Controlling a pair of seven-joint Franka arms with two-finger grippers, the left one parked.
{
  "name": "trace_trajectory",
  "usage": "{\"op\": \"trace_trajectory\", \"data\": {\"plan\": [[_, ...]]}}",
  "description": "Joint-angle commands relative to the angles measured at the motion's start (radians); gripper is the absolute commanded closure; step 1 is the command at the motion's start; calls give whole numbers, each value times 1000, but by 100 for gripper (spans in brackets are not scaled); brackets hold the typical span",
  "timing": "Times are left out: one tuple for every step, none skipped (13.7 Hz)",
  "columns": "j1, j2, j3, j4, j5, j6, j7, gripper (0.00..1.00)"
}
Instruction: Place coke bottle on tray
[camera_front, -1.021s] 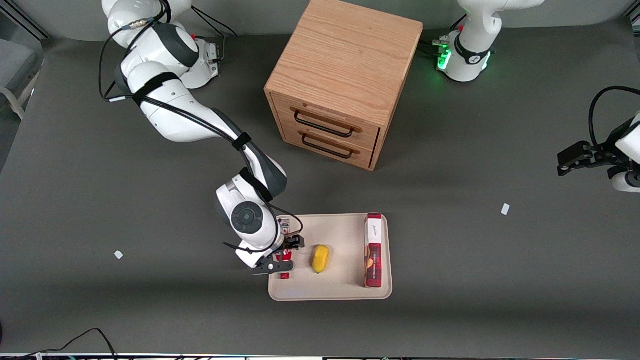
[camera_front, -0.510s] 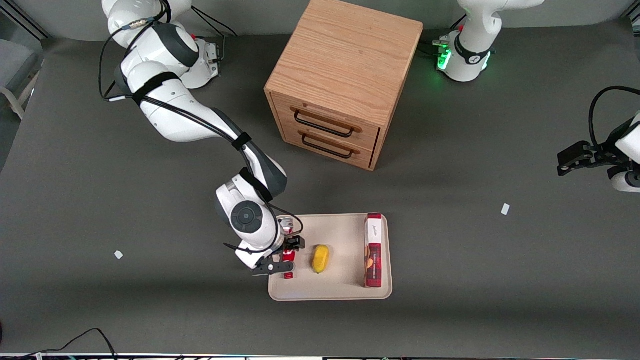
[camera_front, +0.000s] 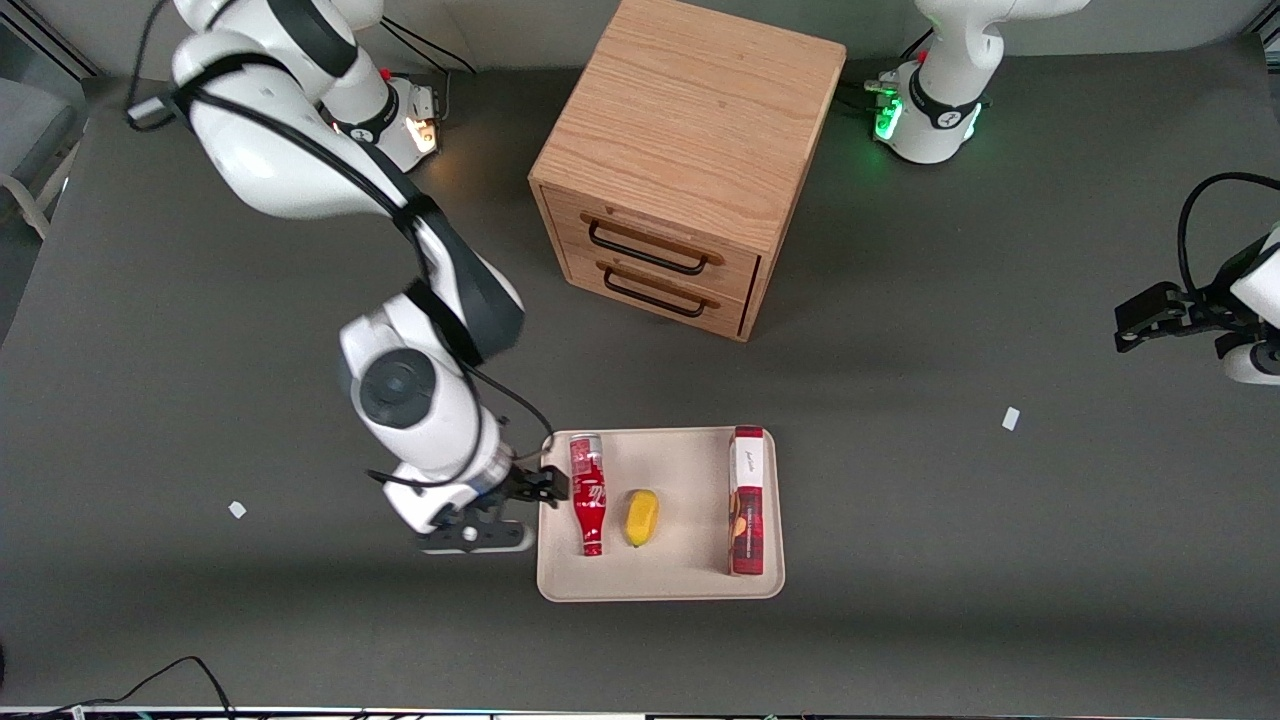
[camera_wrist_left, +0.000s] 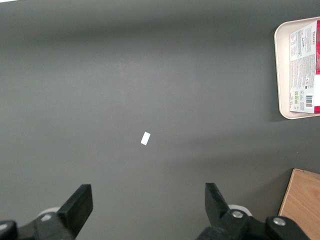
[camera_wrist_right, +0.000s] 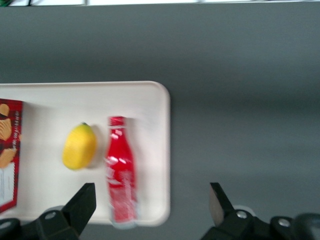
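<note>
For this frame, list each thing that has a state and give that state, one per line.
coke bottle: lying on its side on the tray, released, cap end toward the front camera.
tray: holds the bottle, a lemon and a box.
lemon: lying on the tray beside the bottle.
red-and-white box: lying on the tray.
cabinet: both drawers closed.
gripper: open, empty, off the tray's edge toward the working arm's end.
</note>
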Motion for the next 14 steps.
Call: {"op": "trace_trajectory", "data": {"plan": [[-34,-160,-39,-105,27,-156,-65,0],[-46,-196,-59,-119,33,-211,-141,0],[-64,-234,-73,-153,61,-234,-191,0],[-84,-292,-103,-211,113,-233,-208,0],[-88,-359,-152,-278,180,-221,-229,0],[-86,-427,-213,-335,246,-215,-278,0],[-86,-482,-263,-384,295,-216,-329,0],[-86,-542,-298,-435,315,-218,-367,0],[-88,-605,-321,-491,316,-219,-375,0],[-88,-659,-347,-545,319,-222,-363,0],[-89,-708,-384,-599,322,-219,-372,0],[-88,-758,-422,-657,322,-213,-381,0],[-88,-815,-442,-715,322,-207,-403,0],[-89,-878,-449,-784,320,-190,-409,0]]}}
